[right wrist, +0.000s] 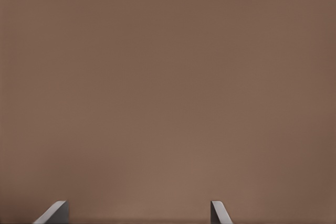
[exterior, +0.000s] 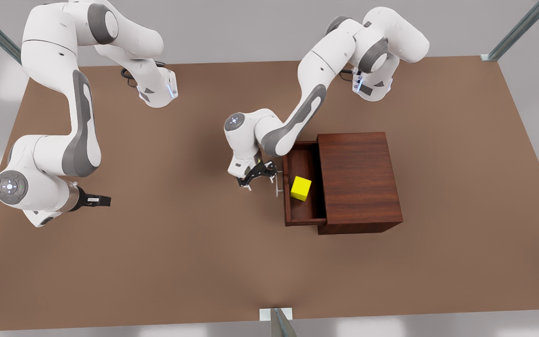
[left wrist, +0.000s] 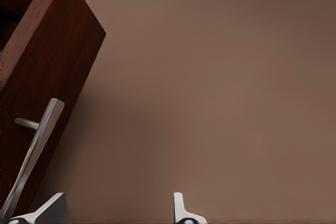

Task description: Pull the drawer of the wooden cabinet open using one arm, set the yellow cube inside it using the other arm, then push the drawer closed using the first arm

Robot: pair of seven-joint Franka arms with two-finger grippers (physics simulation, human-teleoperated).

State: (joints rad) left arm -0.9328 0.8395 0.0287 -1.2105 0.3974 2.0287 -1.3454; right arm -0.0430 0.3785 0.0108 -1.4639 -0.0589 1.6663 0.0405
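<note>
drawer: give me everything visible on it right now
The shallow dark reddish-brown wooden drawer is pulled out of the boxy wooden cabinet toward the front view's left, open-topped, level. A thin silver bar handle stands off its front panel on posts. The small bright yellow cube sits inside on its floor. The left gripper, open, hangs just in front of the handle, not gripping it.

Even, soft overhead light, faint blurred shadows on the brown table (exterior: 157, 262), no glare.
</note>
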